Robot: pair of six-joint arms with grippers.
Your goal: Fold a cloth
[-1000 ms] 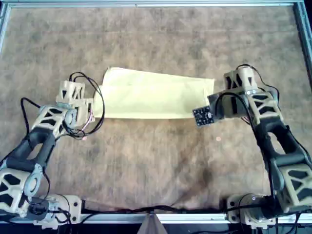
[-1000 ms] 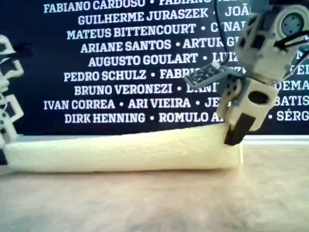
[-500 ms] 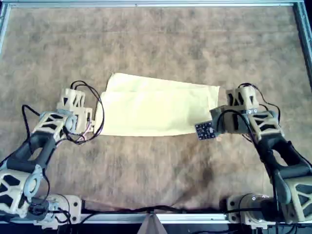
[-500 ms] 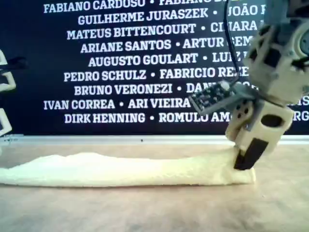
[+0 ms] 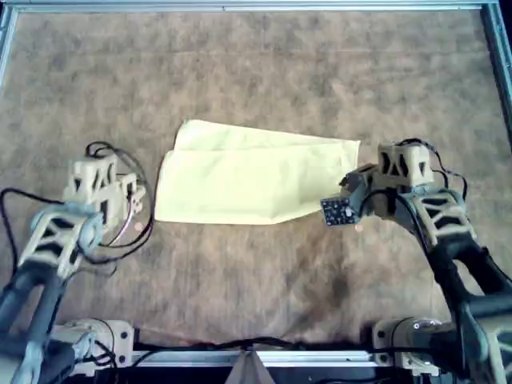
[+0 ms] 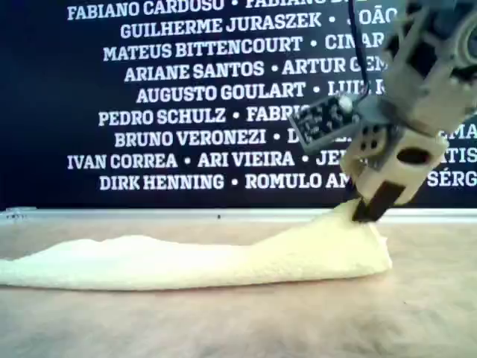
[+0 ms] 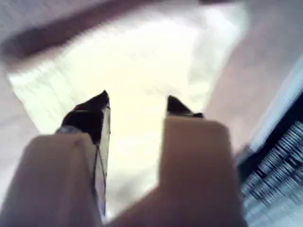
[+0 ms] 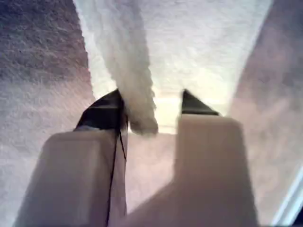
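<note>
The pale yellow cloth (image 5: 256, 180) lies folded into a long band on the brown mat, and shows in the exterior view (image 6: 186, 261). My first gripper (image 5: 138, 198) is open and empty, a short way off the cloth's end at the overhead view's left; its wrist view shows the cloth (image 7: 142, 61) ahead of the jaws (image 7: 137, 104). My second gripper (image 5: 352, 184) is at the cloth's other end. Its jaws stand apart (image 8: 151, 101), with a raised ridge of cloth (image 8: 135, 85) against one finger. In the exterior view the cloth peaks up to this gripper (image 6: 369, 209).
A brown felt mat (image 5: 256, 280) covers the table inside a metal frame (image 5: 240, 6). A dark banner with white names (image 6: 186, 97) stands behind. Loose cables (image 5: 120, 232) hang by the first arm. A small circuit board (image 5: 336, 210) sticks out from the second arm.
The cloth's lifted edge came down onto the mat. The first arm has pulled back from the cloth toward the overhead view's left. The second gripper rose a little, drawing the cloth end into a peak.
</note>
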